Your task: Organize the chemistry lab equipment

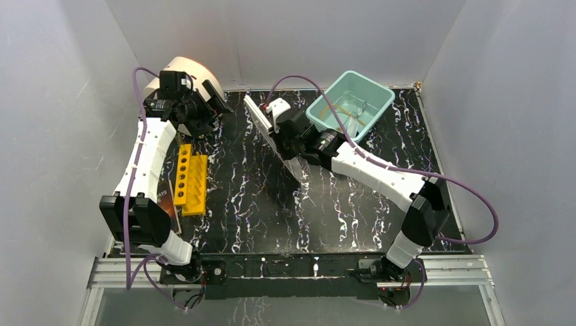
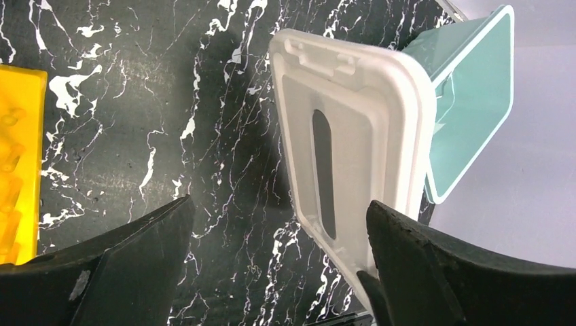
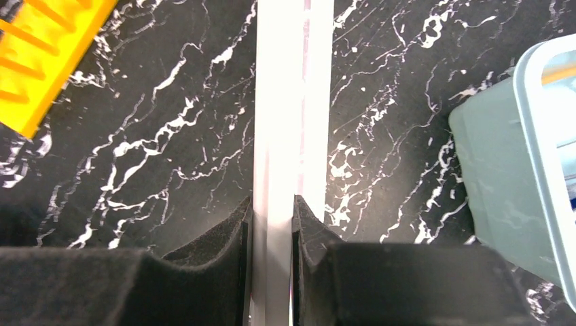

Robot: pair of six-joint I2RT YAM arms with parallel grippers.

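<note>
The teal bin [image 1: 380,95] stands at the back right of the table. In it lie tan rubber tubing [image 1: 343,106] and thin metal tongs [image 1: 365,109]; other lab items are also visible in it. My right gripper [image 1: 286,139] is shut on the bin's white lid [image 1: 258,117] and holds it upright on edge, left of the bin. In the right wrist view the gripper [image 3: 273,204] pinches the lid's edge [image 3: 292,102]. My left gripper [image 1: 209,109] is open and empty at the back left. In the left wrist view its gripper [image 2: 280,204] faces the lid [image 2: 353,136].
A yellow tube rack [image 1: 190,180] lies on the left, also in the left wrist view [image 2: 17,163] and the right wrist view [image 3: 47,54]. A dark book [image 1: 170,204] lies beside it. A tan rounded object [image 1: 187,68] sits in the back left corner. White walls enclose the table.
</note>
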